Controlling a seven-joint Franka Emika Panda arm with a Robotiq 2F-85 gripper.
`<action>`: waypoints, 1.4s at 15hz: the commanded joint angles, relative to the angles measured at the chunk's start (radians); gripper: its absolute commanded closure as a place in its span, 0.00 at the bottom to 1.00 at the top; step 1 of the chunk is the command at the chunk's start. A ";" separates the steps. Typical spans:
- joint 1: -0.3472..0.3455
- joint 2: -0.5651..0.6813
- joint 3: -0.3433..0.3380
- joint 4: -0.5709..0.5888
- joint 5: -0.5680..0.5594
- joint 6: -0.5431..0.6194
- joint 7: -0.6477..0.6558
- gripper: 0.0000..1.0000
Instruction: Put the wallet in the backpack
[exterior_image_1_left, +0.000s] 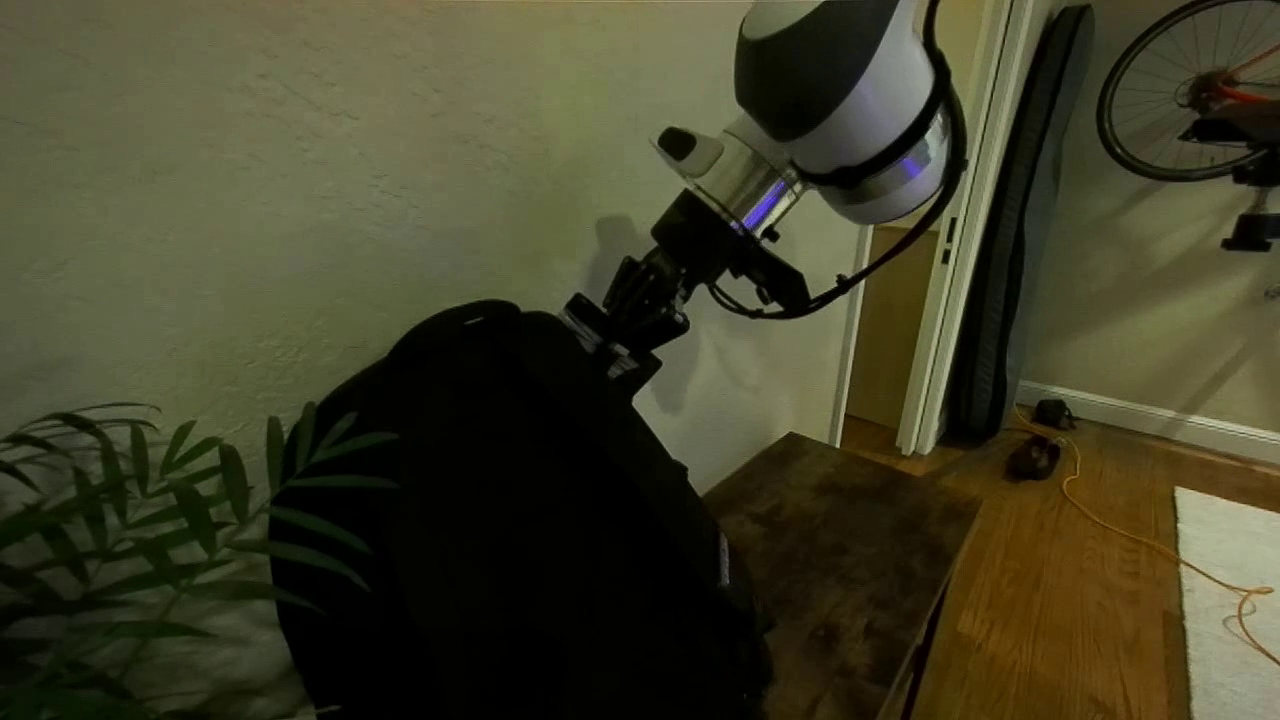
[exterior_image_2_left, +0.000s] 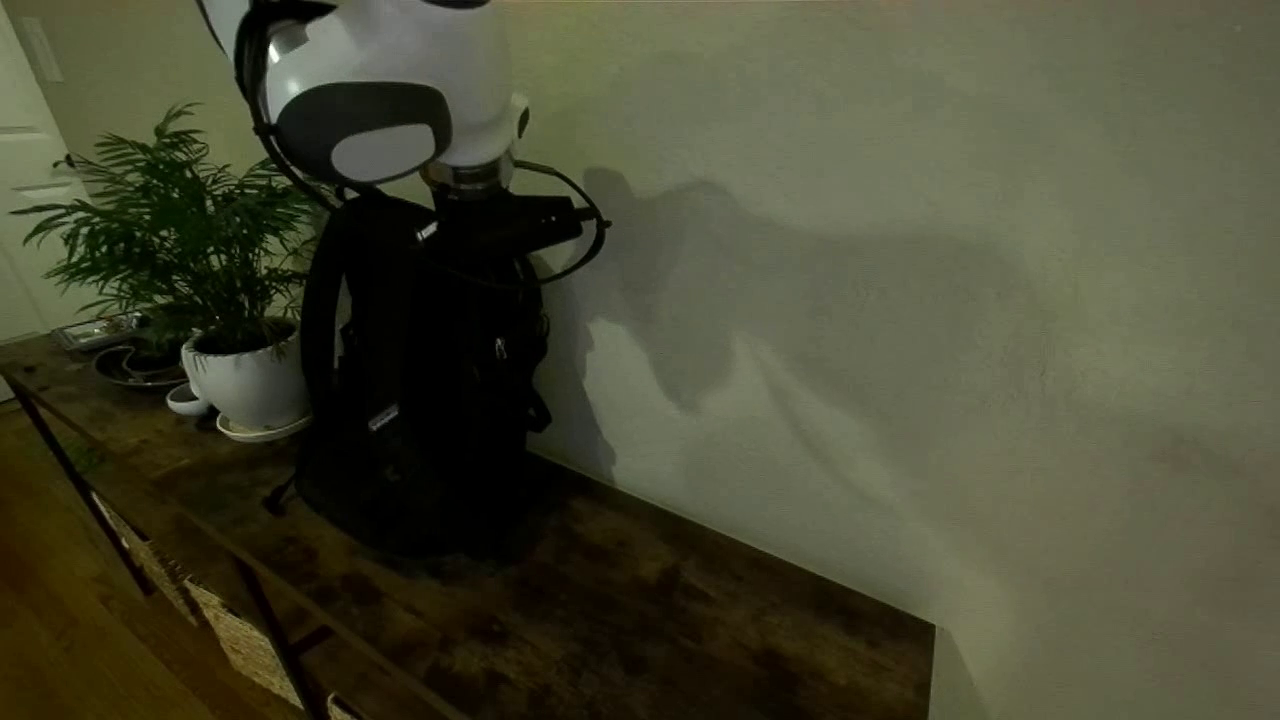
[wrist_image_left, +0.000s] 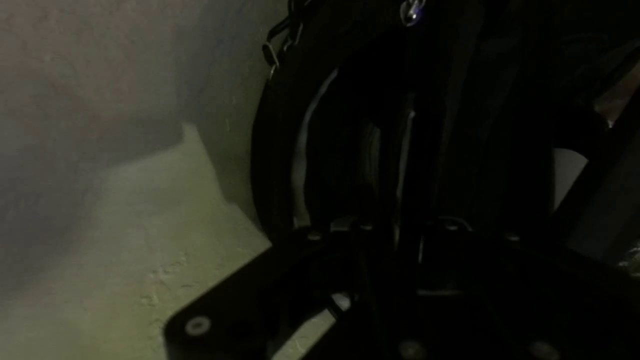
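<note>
Tabletop (exterior_image_2_left: 680, 600) runs past the backpack (exterior_image_2_left: 420, 450), edged by wall (exterior_image_2_left: 1100, 350).

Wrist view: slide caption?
Gripper at the opening of the black backpack, wall at picture left; too dark to make out a wallet.

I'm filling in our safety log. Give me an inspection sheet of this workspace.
Surface: brown, mottled tabletop along the wall.
Job's things: black backpack standing on the tabletop; wallet cannot be made out in any view.
Clutter: potted plant beside the backpack; small white vessel near its pot.
Gripper: at the backpack's upper part; too dark to tell whether open or shut.
Cables: black cable along the arm; orange cord across the floor and onto the white rug.
Surroundings: bicycle wheel raised above the floor.
</note>
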 joint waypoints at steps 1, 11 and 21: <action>-0.089 0.082 0.102 0.025 0.014 -0.024 -0.091 0.95; -0.048 0.214 0.099 0.047 -0.139 -0.041 -0.064 0.95; -0.124 0.154 0.167 0.009 -0.156 -0.057 -0.004 0.12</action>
